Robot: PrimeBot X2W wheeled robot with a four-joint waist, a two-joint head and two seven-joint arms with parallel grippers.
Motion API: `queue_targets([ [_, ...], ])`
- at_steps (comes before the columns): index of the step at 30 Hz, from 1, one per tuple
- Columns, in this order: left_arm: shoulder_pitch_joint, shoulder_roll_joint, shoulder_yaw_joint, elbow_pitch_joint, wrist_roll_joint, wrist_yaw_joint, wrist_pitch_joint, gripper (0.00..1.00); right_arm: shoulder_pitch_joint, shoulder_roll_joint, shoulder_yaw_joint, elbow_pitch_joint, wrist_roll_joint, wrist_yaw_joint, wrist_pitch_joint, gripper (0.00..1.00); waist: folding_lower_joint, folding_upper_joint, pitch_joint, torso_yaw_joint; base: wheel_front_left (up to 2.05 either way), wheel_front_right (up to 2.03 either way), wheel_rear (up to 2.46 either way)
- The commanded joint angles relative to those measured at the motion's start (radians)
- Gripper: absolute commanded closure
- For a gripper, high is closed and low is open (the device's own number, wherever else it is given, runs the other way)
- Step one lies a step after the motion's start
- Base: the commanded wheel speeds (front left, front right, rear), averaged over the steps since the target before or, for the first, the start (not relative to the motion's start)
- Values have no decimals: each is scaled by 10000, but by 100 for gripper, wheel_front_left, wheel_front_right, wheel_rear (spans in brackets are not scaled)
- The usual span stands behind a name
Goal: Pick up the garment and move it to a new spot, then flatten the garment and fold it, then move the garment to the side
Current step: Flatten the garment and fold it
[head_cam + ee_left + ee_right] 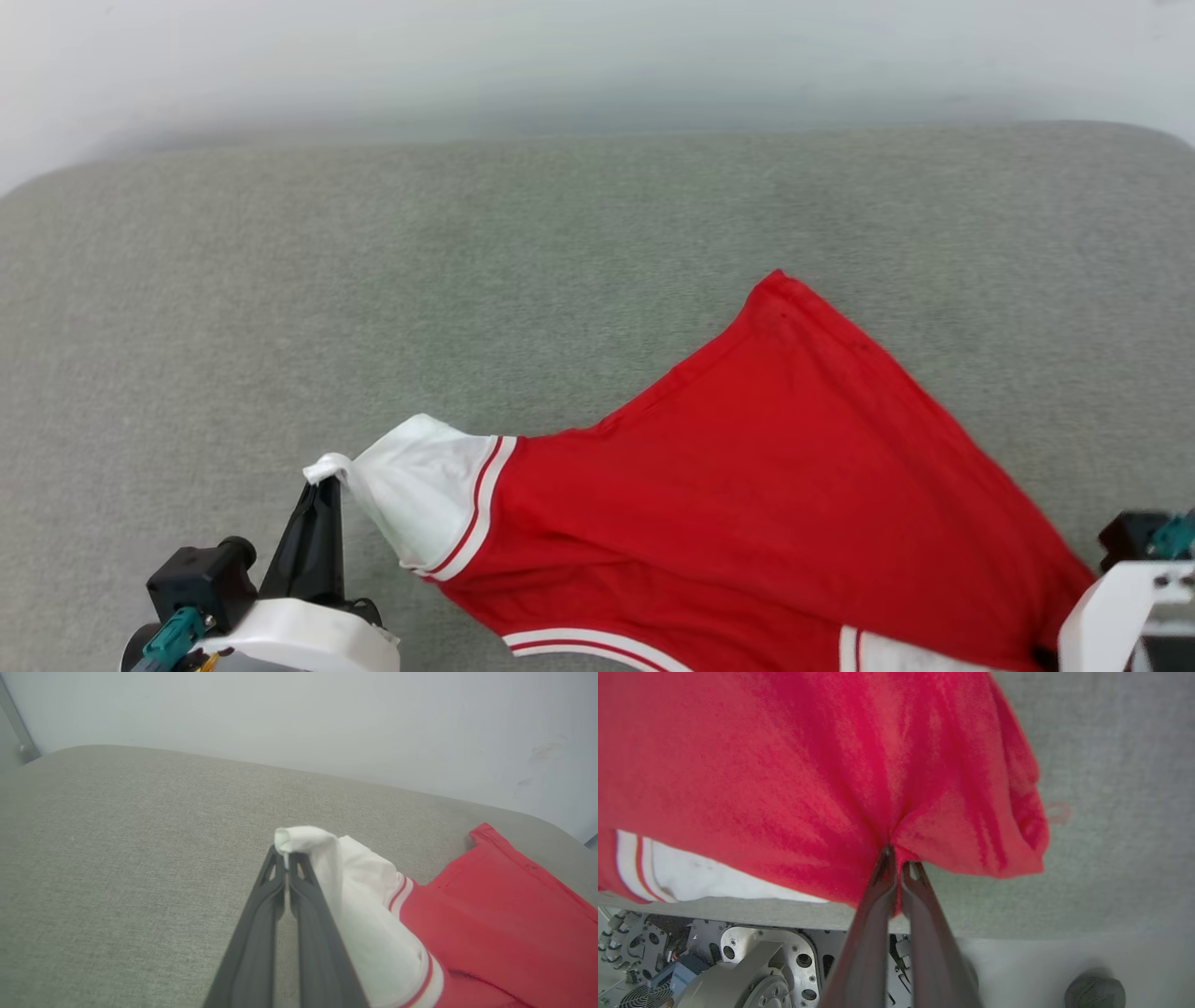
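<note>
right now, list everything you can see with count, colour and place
garment: one, red with white sleeves and red-white striped trim, spread over the near right of the padded surface
padded surface: one, grey-green, under the garment
wall: one, pale grey, behind the padded surface
left end effector: one, dark fingers, shut on the garment's white sleeve
right end effector: one, dark fingers, shut on the garment's red fabric
robot base: one, grey metal, below the padded surface's near edge
</note>
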State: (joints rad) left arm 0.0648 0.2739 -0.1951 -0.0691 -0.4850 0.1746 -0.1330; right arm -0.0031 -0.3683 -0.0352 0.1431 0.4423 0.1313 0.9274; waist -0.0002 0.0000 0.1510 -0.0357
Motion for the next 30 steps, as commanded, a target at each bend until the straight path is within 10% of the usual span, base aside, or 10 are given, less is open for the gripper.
queue_targets([
  [1, 136, 41, 8, -32, 38, 48, 34, 100, 214, 277, -28, 45, 17, -9, -75, 74, 2, 0, -152, -190, 0, 0, 0],
  [2, 147, 65, 11, -57, 48, 87, 71, 100, 396, 478, -42, 49, -35, -7, -196, 7, 2, 0, -161, -252, 0, 0, 0],
  [3, 163, 97, 4, -63, 64, 122, 124, 100, 528, 664, -77, 46, -61, -9, -334, 0, 2, 0, -178, -310, 0, 0, 0],
  [19, 217, 256, -161, -581, 200, 404, 612, 100, -260, 1472, -2300, -2162, -19, -7, -6192, 0, 2, 0, -154, -482, 0, 0, 0],
  [30, -948, 6, -771, -1115, 558, 213, 497, 100, -3641, -78, 65, 201, 696, -9, -4822, 0, 2, 0, 1204, 601, 0, 0, 0],
])
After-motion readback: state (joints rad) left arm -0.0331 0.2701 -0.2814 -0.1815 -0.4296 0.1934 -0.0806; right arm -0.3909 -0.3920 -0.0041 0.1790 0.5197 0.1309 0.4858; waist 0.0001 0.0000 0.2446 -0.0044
